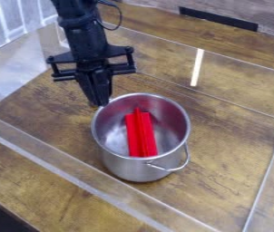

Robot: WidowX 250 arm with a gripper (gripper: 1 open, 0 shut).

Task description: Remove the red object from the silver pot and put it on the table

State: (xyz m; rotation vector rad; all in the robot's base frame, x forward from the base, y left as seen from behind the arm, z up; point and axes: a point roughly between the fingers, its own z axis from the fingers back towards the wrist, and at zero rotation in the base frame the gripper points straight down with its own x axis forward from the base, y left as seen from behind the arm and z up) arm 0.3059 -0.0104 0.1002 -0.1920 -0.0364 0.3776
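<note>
A bright red bar [140, 133] lies flat on the bottom of the shiny silver pot [118, 152], which stands on the brown wooden table [224, 82]. My black gripper [98, 100] hangs point-down just beyond the pot's far-left rim, its fingers together and shut with nothing seen between them. It stands above and to the left of the red bar, not touching it. The pot's loop handle [170, 166] sticks out at the front right.
Clear acrylic walls [54, 172] border the table on all sides. The gripper hides whatever lies on the wood just behind the pot's rim.
</note>
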